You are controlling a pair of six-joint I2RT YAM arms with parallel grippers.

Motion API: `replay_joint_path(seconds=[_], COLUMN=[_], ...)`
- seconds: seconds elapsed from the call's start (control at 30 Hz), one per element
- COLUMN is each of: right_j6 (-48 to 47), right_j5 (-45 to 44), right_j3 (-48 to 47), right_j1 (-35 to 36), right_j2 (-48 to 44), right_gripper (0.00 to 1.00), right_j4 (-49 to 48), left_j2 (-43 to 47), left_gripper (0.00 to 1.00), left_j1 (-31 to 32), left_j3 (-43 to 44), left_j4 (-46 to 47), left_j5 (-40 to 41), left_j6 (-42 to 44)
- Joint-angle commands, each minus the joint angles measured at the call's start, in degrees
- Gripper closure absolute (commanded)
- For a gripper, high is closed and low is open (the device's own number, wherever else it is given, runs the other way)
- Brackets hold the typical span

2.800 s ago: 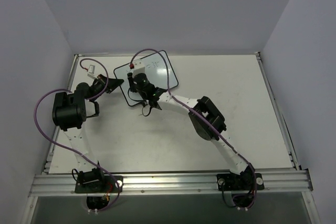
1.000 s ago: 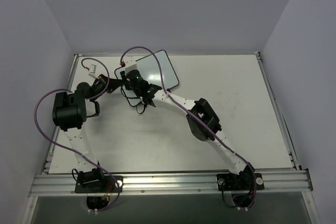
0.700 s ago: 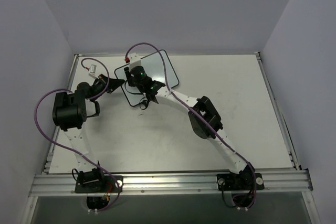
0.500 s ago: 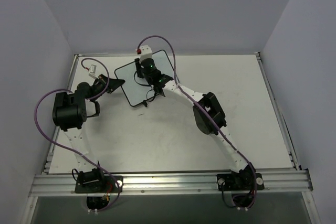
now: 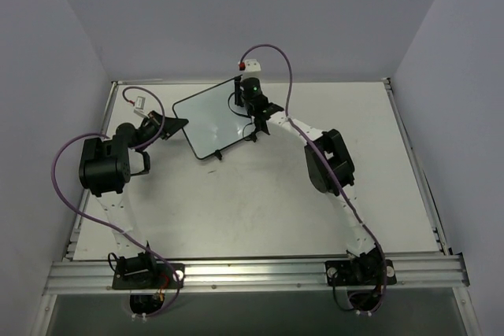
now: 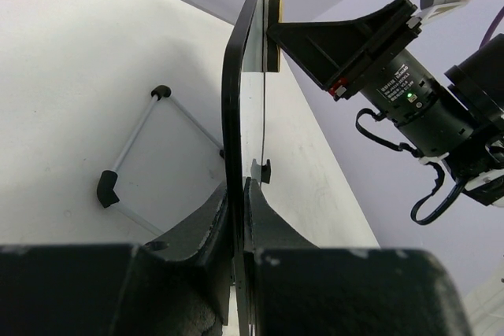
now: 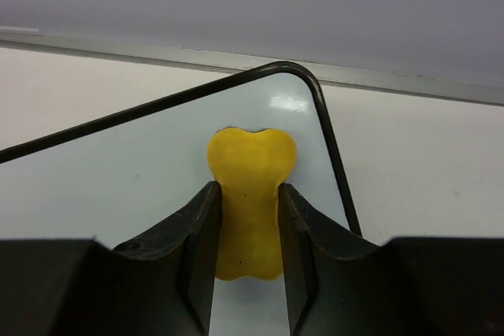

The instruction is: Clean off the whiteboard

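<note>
The whiteboard (image 5: 206,120) is held tilted near the table's back; its face looks blank. My left gripper (image 5: 178,123) is shut on its left edge; in the left wrist view the board (image 6: 233,108) is edge-on between my fingers (image 6: 239,188). My right gripper (image 5: 239,101) is shut on the yellow eraser (image 7: 250,194) and presses it on the board (image 7: 118,167) by its far right rounded corner. The eraser (image 6: 273,33) also shows against the board in the left wrist view. A wire stand with black feet (image 6: 134,151) lies behind the board.
A small white item (image 5: 135,103) is part of my left arm's wrist. Purple-grey walls enclose the table on three sides. An aluminium rail (image 5: 252,271) runs along the near edge by the arm bases.
My right gripper has swept the eraser across the board from its left side to its far right corner. No dark marks show on the board, earlier or now. The left gripper has kept its hold.
</note>
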State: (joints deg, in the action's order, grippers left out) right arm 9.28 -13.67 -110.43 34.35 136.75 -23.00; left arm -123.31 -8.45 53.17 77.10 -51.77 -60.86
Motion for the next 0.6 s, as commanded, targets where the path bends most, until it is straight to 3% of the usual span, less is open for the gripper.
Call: replay_joint_path(seconds=[0.0,0.27,0.57], right_j6=[0.83,1.45,-0.66], right_j5=[-2.41,-1.09,-0.48], right_j3=[3.37,4.97,-0.65], right_j1=[-2.53,-1.04,6.43], right_j2=[-1.04,-1.31,0.1], right_gripper=[1.0,1.0,1.0], right_j4=[3.41,1.74,2.96], left_j2=[1.31,1.31,1.49], left_gripper=[0.98,0.98,0.98], left_j1=[0.71,0.8,0.98], left_j3=[0.01,0.1,0.09], left_j4=[12.37,12.37,11.76], left_j5=[-0.97,-1.14,-1.14], left_j6=[3.56,3.56,4.0])
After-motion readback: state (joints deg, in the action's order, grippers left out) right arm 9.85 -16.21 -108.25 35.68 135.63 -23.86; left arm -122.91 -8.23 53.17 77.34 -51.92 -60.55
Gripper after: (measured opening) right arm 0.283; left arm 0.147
